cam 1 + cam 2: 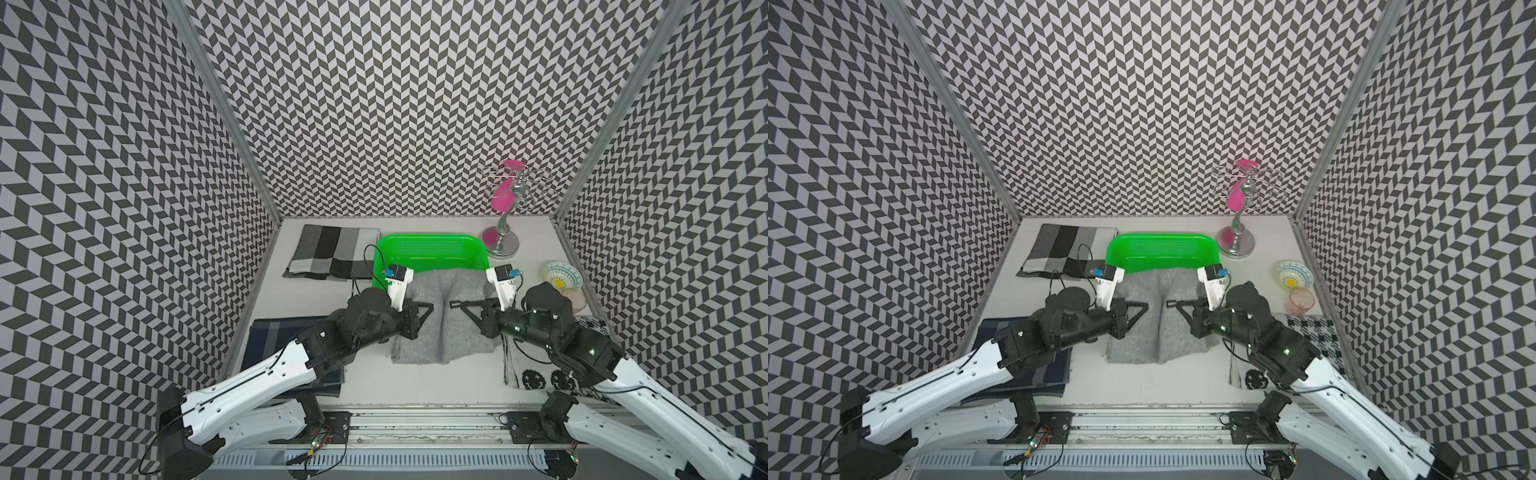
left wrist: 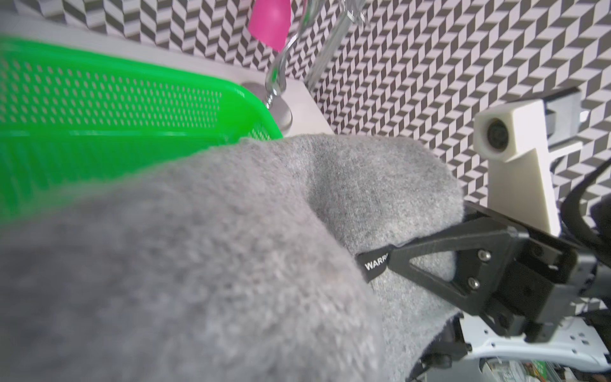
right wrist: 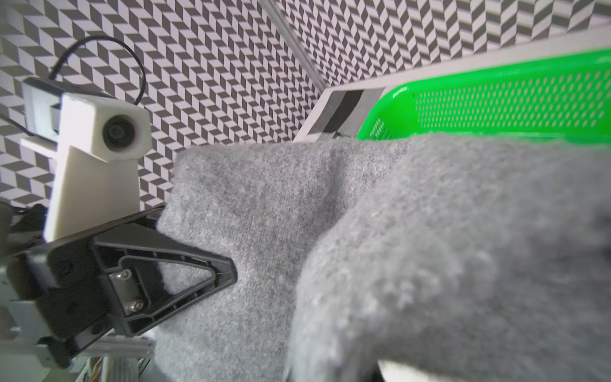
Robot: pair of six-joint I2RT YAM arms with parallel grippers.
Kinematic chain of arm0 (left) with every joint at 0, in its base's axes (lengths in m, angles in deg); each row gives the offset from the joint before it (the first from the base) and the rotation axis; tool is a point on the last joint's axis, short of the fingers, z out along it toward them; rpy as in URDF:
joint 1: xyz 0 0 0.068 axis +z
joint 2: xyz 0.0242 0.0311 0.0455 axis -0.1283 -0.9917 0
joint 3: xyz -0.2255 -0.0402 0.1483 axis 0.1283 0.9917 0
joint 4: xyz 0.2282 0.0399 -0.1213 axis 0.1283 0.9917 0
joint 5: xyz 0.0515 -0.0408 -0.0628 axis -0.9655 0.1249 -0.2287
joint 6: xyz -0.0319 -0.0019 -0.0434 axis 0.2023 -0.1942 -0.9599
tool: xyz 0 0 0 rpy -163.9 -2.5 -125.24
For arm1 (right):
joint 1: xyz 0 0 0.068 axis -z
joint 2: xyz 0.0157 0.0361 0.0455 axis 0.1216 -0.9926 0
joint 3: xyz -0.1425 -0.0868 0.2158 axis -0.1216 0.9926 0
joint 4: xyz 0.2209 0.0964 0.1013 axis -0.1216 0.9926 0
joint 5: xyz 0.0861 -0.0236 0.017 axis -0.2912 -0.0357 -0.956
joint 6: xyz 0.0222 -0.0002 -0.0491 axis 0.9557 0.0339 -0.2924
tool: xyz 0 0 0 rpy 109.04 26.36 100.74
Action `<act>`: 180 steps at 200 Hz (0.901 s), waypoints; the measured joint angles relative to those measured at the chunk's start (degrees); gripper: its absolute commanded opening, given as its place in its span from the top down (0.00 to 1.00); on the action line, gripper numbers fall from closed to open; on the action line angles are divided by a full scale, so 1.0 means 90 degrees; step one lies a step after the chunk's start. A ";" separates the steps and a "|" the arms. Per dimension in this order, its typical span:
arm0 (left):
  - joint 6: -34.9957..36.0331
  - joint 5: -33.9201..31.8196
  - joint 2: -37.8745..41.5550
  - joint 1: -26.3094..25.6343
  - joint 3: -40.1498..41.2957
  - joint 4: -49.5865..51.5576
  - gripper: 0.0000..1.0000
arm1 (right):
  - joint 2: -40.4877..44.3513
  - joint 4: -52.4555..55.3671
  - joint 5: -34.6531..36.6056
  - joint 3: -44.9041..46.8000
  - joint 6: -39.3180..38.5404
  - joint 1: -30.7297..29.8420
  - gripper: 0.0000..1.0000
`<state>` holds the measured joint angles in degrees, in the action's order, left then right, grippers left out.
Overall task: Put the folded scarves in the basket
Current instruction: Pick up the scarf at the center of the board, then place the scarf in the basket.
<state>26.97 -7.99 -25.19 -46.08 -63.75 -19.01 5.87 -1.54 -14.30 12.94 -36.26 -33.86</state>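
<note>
Here the left gripper (image 1: 429, 308) and right gripper (image 1: 454, 304) are both clamped on the grey scarf (image 1: 440, 340), whose far end hides the green basket's (image 1: 430, 238) near rim and much of its floor.

Four folded scarves are in view: one fuzzy grey scarf (image 1: 440, 332), one striped scarf (image 1: 328, 253) in grey, black and white, one dark navy scarf (image 1: 274, 336) and one black-and-white patterned scarf (image 1: 534, 377). There is one green basket (image 1: 428, 237), one chrome stand (image 1: 500, 246), one patterned bowl (image 1: 561, 274) and one pink glass (image 1: 1300, 301). Pink pieces show on the stand, too unclear to count. Two robot arms reach in, the left arm (image 1: 266, 374) and the right arm (image 1: 640, 382). Each ends in one end effector, two in all: the left end effector (image 1: 430, 308) and the right end effector (image 1: 454, 303). Each arm also carries one white wrist camera, which makes two: the left wrist camera (image 1: 397, 276) and the right wrist camera (image 1: 505, 274). One tabletop (image 1: 374, 382) bears it all.
</note>
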 measured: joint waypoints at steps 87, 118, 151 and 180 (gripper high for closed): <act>0.1020 0.1489 -0.2397 0.2688 -0.1061 -0.0393 1.00 | -0.2715 -0.0486 -0.1486 -0.1287 -0.0986 0.2594 1.00; 0.1236 0.1642 -0.3339 0.2941 -0.1467 -0.0459 1.00 | -0.3589 -0.0729 -0.1751 -0.1399 -0.1132 0.2761 1.00; 0.1375 0.1724 -0.4114 0.3072 -0.2023 -0.0644 1.00 | -0.4512 -0.0777 -0.1831 -0.1928 -0.1324 0.2875 1.00; 0.1426 0.1761 -0.4697 0.3157 -0.2198 -0.0797 1.00 | -0.5195 -0.0848 -0.1872 -0.2273 -0.1489 0.2905 1.00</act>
<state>39.80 7.86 -67.46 -17.67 -83.53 -26.18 -40.88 -9.17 -31.15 -7.52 -49.66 -7.72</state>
